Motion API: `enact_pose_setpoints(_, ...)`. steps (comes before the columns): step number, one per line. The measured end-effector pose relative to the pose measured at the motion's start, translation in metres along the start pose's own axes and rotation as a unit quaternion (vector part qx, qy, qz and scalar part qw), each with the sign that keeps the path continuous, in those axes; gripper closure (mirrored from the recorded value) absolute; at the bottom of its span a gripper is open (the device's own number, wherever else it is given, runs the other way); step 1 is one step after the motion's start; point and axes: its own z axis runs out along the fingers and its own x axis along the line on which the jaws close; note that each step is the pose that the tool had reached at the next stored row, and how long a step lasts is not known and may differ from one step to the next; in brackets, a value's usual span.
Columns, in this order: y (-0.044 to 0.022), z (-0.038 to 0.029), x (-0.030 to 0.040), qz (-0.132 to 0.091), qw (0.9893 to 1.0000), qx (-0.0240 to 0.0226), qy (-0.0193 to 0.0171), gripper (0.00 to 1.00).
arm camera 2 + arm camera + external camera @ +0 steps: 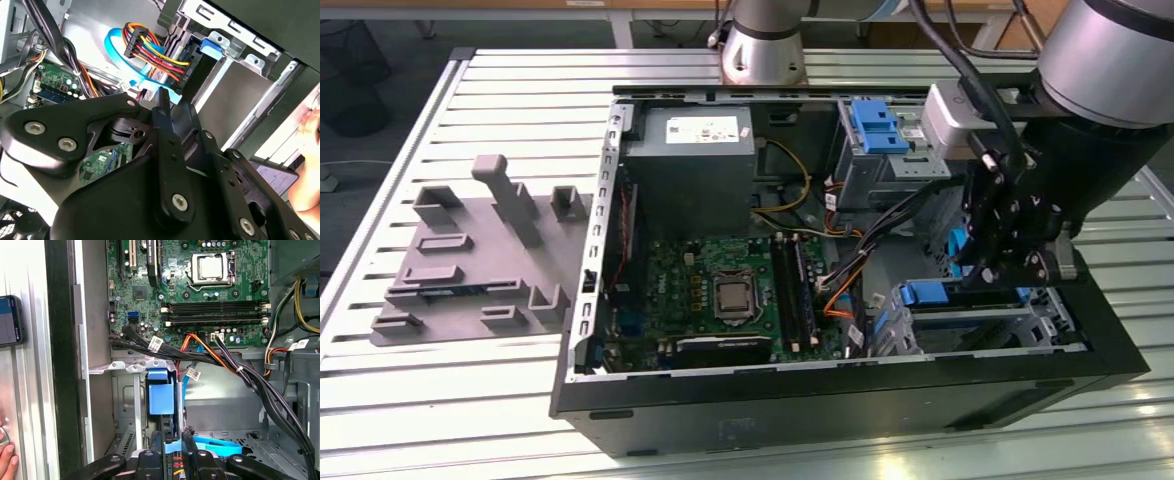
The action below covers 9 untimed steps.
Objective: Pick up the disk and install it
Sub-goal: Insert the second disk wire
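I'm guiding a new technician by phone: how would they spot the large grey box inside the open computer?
Find the open black computer case on the slatted metal table. Inside, in the exterior view, look just beyond the green motherboard. The large grey metal box is a plain block bearing a white sticker, unlike the upright blue plastic bracket toward that view's right.

We are looking at a slatted metal table that is carrying everything in the exterior view. An open black computer case is lying on its side on the slats, taking up the middle of the table and its 3 o'clock side. A grey moulded fixture plate with upright posts is resting flat on the slats at about 9 o'clock, just beside the case.
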Motion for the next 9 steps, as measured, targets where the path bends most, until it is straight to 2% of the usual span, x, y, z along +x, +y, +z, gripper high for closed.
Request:
enact_pose_setpoints(4, -0.0002, -0.0049, 0.0001, 0.0, 1.0, 0.0, 0.0, 0.71)
enact_pose_setpoints(7, -0.0002, -0.0051, 0.0001, 0.0, 1.0, 0.0, -0.0001, 0.89)
enact_pose_setpoints(9, -0.0002, -0.0052, 0.0001, 0.0, 1.0, 0.0, 0.0, 0.89)
